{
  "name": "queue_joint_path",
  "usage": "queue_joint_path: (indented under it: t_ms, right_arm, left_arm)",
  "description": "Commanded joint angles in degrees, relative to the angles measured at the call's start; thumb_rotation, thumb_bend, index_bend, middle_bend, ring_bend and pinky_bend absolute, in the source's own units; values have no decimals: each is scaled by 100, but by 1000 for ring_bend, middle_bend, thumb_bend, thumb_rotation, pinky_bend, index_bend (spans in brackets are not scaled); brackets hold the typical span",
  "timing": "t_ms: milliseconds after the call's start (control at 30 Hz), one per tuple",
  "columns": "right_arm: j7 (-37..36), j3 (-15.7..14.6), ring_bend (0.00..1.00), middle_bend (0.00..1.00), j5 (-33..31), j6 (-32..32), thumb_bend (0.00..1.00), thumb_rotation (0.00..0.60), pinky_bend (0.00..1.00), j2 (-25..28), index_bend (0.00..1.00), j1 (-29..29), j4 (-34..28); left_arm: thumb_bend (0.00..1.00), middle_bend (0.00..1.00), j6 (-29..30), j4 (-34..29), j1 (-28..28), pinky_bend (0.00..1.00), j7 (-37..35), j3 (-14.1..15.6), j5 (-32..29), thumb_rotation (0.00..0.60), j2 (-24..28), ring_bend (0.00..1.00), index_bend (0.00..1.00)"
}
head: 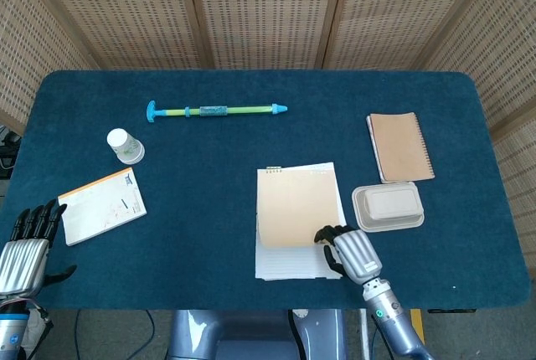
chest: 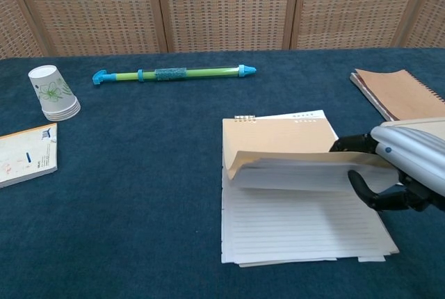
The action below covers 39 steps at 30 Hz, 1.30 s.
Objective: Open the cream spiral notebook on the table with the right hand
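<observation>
The cream spiral notebook (head: 295, 205) (chest: 285, 139) lies right of the table's middle, near the front edge, its spiral at the far end. My right hand (head: 353, 253) (chest: 403, 170) grips the near right edge of the cream cover with some pages and holds them lifted. Lined pages (chest: 299, 226) show underneath. My left hand (head: 27, 247) rests at the table's front left corner, fingers apart and holding nothing; the chest view does not show it.
A white lidded container (head: 388, 207) sits just right of the notebook, close to my right hand. A brown spiral notebook (head: 400, 146) lies behind it. A green and blue tube (head: 216, 110), a paper cup (head: 125, 145) and a booklet (head: 102, 205) lie to the left.
</observation>
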State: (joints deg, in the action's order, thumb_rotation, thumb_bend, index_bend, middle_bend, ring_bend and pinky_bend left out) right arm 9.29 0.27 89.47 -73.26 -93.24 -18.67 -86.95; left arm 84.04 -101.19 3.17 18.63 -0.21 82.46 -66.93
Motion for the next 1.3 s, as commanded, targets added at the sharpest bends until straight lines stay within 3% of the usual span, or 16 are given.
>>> queue_joint_path:
  t_ms: [33,267,533,867,1133,1167,1200,1300]
  right_arm:
    - [20,-279,493,524,235,-158,803,600,525,259,588,143,-192]
    - [-149,-709,498,526,581,-505,805,600,525,480,589,450,-296]
    - [-203,-1001,500,528,867,-713,807,600,526,634,591,681,-218]
    - [-126,-1023,501,529,1015,-691,806,600,526,638,592,752,-245]
    - [-237,-557,501,529,892,-587,806,600,531,529,595,535,-240]
    - [-228,-405,501,529,816,-544,806,600,531,527,595,461,-266]
    - [-196,-70,502,530,606,-392,806,600,531,542,596,279,-306]
    - [-131,323,501,530,296,-132,806,600,531,615,597,34,-393]
  left_arm:
    - [120,0,-1,-1,0,0,12,5,6,600,-2,0,0]
    - [119,0,-4,14,0,0,89,42,58,600,-42,0,0]
    - [120,0,49,-1,-19,0,62,31,76,600,-29,0,0]
    - [119,0,55,19,-14,0,39,15,82,600,-39,0,0]
    - [119,0,39,65,-4,0,19,2,68,600,-57,0,0]
    - [119,0,27,82,-1,0,16,-2,51,600,-68,0,0]
    - [119,0,-31,128,21,0,17,-16,-5,600,-92,0,0]
    - [119,0,-111,202,55,0,10,-38,-81,600,-135,0,0]
